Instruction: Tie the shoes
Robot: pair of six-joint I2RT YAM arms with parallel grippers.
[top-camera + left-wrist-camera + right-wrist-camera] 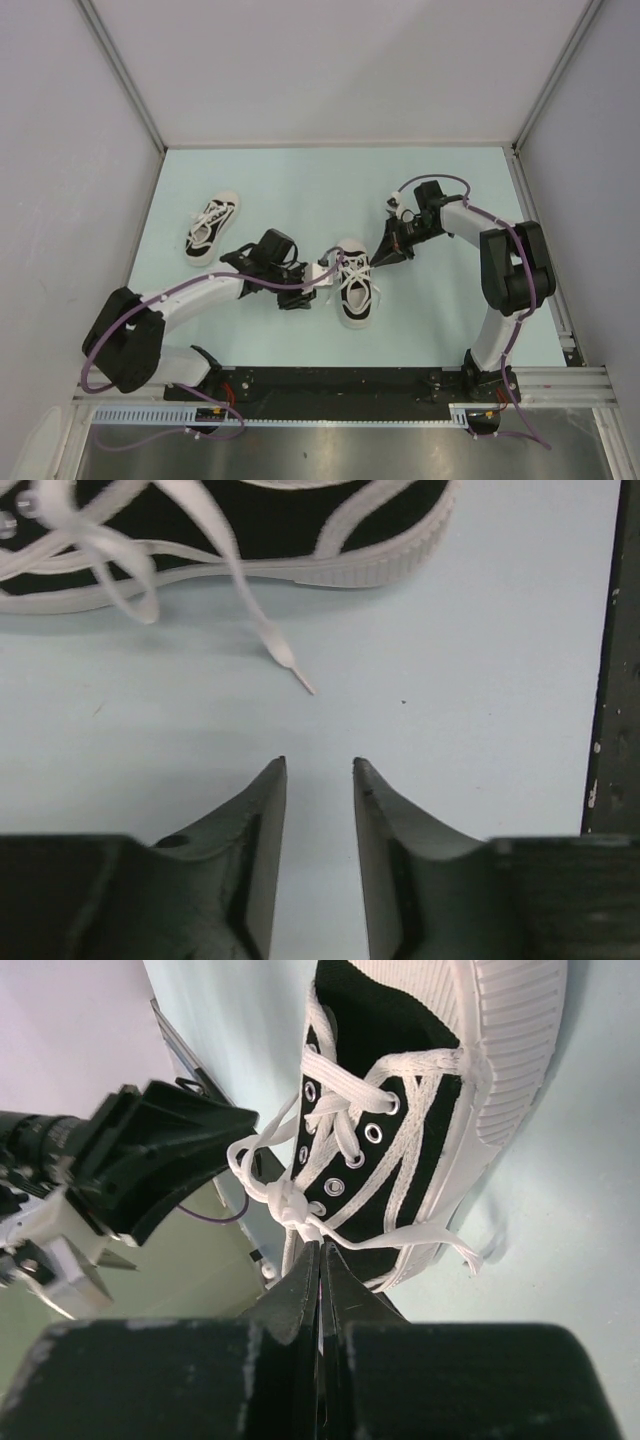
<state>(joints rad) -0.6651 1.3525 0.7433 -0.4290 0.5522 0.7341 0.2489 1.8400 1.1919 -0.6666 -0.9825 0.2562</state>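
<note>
One black sneaker with a white sole (354,282) lies mid-table, toe away from me; it also shows in the right wrist view (400,1090) and along the top of the left wrist view (300,520). Its white laces meet in a knot (290,1205). My right gripper (322,1245) is shut on the lace just below that knot, and sits at the shoe's far right side in the top view (383,258). My left gripper (320,765) is open and empty just left of the shoe (308,290), with a loose lace tip (285,660) lying on the table ahead of it. The second sneaker (211,229) lies at the far left.
The pale blue table (450,330) is walled by grey panels on three sides. The black base rail (340,385) runs along the near edge and shows at the right in the left wrist view (615,680). The left gripper's body (170,1150) stands close to the knot.
</note>
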